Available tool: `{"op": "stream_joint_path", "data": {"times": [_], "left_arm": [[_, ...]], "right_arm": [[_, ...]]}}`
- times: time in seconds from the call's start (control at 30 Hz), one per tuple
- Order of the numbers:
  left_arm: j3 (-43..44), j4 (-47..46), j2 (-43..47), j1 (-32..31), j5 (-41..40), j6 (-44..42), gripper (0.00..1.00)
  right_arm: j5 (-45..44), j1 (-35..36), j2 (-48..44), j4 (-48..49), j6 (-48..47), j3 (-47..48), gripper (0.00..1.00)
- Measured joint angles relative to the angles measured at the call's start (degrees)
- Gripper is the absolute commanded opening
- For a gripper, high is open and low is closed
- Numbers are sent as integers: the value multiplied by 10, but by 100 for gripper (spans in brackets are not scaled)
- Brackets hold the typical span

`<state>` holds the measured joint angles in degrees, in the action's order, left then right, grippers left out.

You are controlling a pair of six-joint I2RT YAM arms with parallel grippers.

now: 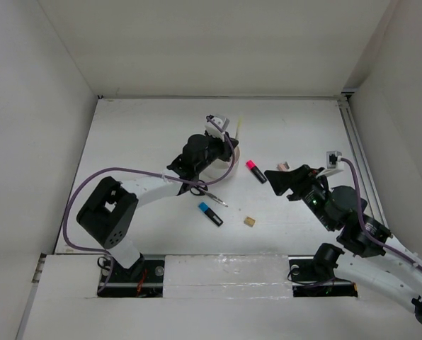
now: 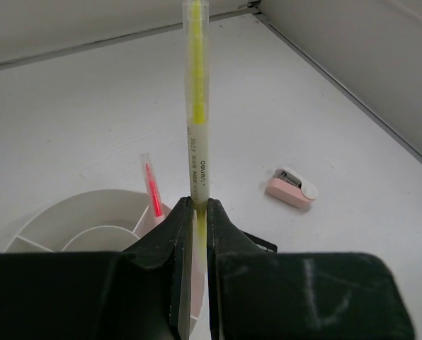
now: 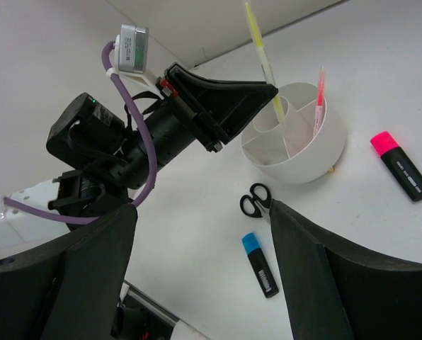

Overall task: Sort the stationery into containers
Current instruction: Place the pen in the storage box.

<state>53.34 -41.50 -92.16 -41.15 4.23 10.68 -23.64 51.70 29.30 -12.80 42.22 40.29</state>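
Note:
My left gripper [image 2: 195,205] is shut on the thin pale yellow highlighter [image 2: 197,106] and holds it upright over the white divided tub [image 2: 76,212]. In the right wrist view the highlighter's [image 3: 260,49] lower end reaches into the tub [image 3: 303,156]. The red pen [image 2: 153,188] stands in a compartment. Black scissors [image 1: 207,193] and the blue highlighter [image 1: 210,213] lie in front of the tub. The pink highlighter [image 1: 255,171], the tan eraser [image 1: 249,222] and the pinkish stapler [image 1: 283,166] lie to its right. My right gripper [image 1: 282,180] is open and empty, raised near the pinkish stapler.
White walls close in the table on the left, back and right. A metal rail [image 1: 356,152] runs along the right edge. The left arm's purple cable [image 1: 90,180] loops over the near left of the table.

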Motion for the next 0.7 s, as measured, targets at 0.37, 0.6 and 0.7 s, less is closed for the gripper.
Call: {"op": "stream_joint_path", "data": {"times": [0.37,0.6,0.7], "left_arm": [[-9,-52,-32,0,-12,-4,0],[-17,-65,-50,0,-17,-9,0],[-21,-71,-58,0,-19,-11,0]], "right_arm": [[0,0,0,-5,0,0,82],[0,0,0,-7,0,-7,82],[0,0,0,-11,0,-14,82]]}}
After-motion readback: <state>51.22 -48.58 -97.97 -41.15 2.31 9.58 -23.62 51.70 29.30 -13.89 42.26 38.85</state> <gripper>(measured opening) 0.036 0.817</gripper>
